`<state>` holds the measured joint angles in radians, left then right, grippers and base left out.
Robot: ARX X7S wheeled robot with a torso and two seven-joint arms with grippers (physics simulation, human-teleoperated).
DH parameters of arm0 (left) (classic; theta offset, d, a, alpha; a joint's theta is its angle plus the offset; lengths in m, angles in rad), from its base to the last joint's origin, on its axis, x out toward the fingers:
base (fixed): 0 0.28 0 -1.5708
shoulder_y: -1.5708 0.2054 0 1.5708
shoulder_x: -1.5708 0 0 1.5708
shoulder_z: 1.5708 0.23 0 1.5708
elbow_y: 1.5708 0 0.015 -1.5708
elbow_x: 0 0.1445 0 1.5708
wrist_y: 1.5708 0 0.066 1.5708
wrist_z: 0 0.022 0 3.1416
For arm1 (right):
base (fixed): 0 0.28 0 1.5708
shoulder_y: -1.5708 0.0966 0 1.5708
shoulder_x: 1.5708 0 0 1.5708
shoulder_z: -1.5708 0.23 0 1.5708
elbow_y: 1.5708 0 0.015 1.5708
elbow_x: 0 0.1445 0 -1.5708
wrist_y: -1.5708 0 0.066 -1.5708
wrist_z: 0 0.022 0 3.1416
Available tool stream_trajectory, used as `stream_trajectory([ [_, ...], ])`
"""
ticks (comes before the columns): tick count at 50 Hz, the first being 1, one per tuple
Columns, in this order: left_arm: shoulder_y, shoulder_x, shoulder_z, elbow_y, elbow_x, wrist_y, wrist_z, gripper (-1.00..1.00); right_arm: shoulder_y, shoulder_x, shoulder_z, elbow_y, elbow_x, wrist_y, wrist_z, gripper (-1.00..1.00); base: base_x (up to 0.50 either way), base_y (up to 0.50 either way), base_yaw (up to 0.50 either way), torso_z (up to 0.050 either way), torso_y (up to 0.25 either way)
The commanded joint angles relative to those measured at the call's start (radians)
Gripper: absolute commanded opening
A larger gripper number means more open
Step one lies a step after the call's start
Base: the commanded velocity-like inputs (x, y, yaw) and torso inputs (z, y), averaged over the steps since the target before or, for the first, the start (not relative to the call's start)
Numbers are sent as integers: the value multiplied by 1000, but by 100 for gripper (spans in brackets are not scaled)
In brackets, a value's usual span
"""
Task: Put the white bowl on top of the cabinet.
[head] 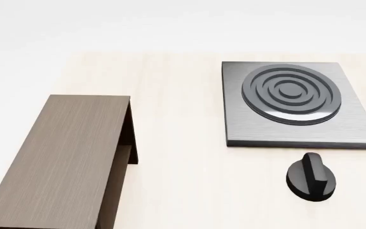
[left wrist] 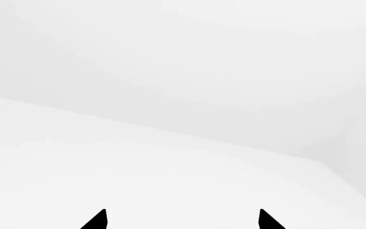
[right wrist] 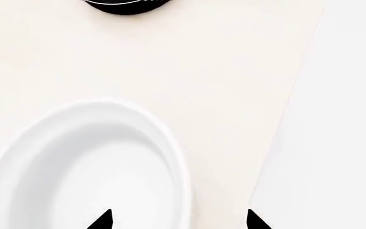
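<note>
The white bowl point(right wrist: 87, 171) shows only in the right wrist view, resting on the pale table. My right gripper point(right wrist: 177, 220) is open above it: one black fingertip point(right wrist: 103, 220) lies over the bowl's inside, the other point(right wrist: 256, 220) outside its rim, so the jaws straddle the bowl's wall. The dark brown cabinet point(head: 55, 162) lies at the left of the head view, its flat top bare. My left gripper point(left wrist: 181, 220) is open and empty, facing plain white surfaces. Neither gripper shows in the head view, and the bowl is out of that view too.
A grey square stove plate point(head: 240, 129) with a ringed burner point(head: 291, 93) sits at the back right. A black knob point(head: 310, 177) stands in front of it; its edge shows in the right wrist view point(right wrist: 127, 5). The table's edge point(right wrist: 285, 109) runs near the bowl.
</note>
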<state>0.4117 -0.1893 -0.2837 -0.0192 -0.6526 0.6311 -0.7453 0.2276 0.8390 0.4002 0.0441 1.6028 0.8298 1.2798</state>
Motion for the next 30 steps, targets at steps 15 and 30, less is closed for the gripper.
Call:
stream_trajectory([
  [15, 0, -5, 8, 0, 5, 0, -11, 100, -47, -27, 24, 38, -6, -27, -17, 100, 0, 0, 0, 0, 0],
  [30, -3, -8, 12, -7, 10, 1, -15, 100, -52, -50, 4, 99, -8, -24, -50, 100, 0, 0, 0, 0, 0],
])
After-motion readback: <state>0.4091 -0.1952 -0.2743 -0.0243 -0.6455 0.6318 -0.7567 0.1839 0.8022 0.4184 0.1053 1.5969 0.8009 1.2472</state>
